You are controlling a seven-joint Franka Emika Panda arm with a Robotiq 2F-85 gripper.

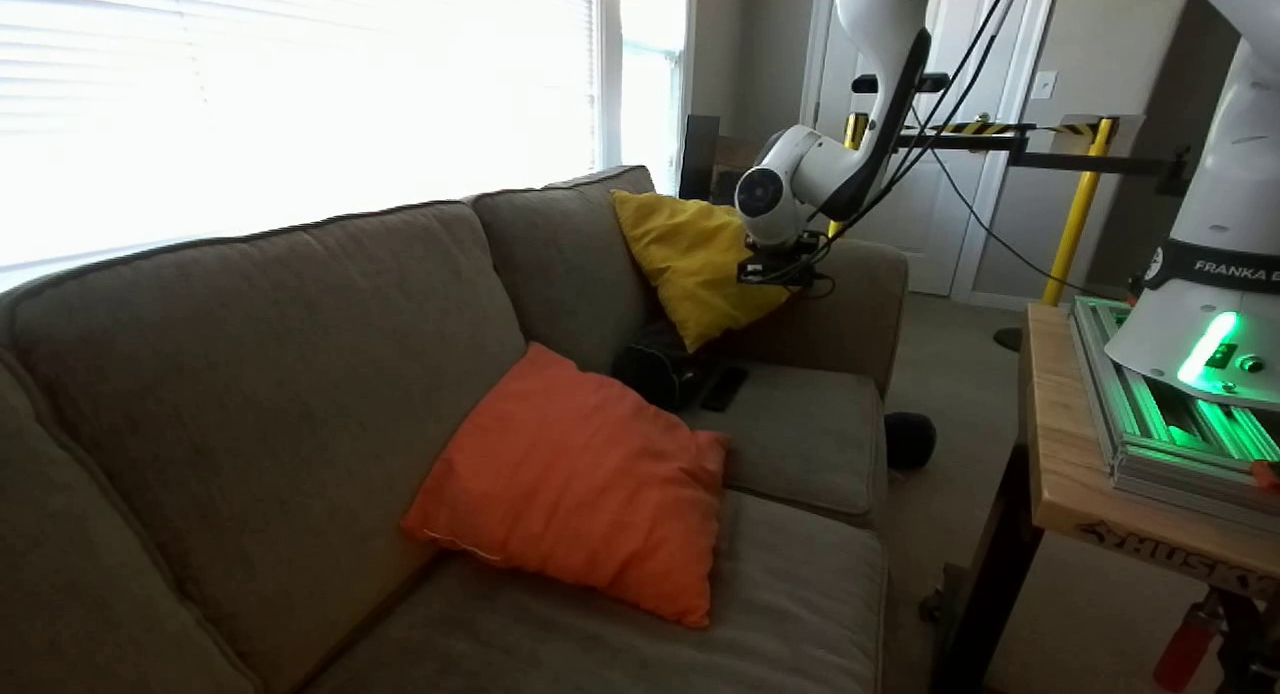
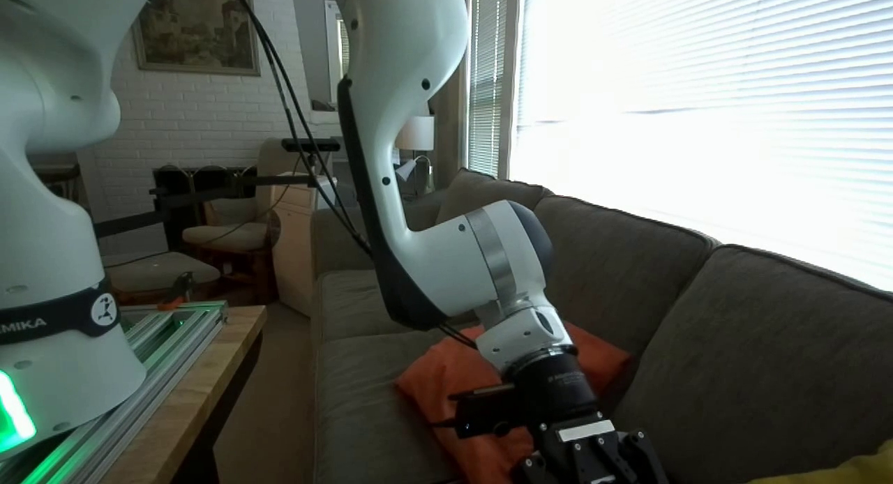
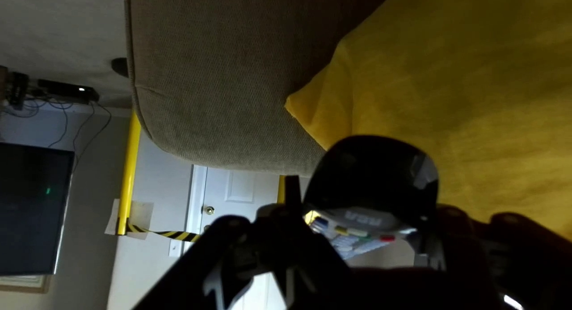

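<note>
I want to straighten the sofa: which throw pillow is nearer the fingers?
The yellow pillow, beside the armrest: in the wrist view it spreads behind the remote that the fingers hold. The orange pillow lies farther off along the sofa.

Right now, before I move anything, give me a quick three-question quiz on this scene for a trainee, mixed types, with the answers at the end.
1. In the wrist view, what is the gripper holding?

2. True or false: the orange pillow and the yellow pillow are both on the sofa.

3. In both exterior views, what colour does the base light glow?
A) red
B) blue
C) green

Key: 1. A remote, with coloured buttons showing. 2. True. 3. C.
</note>
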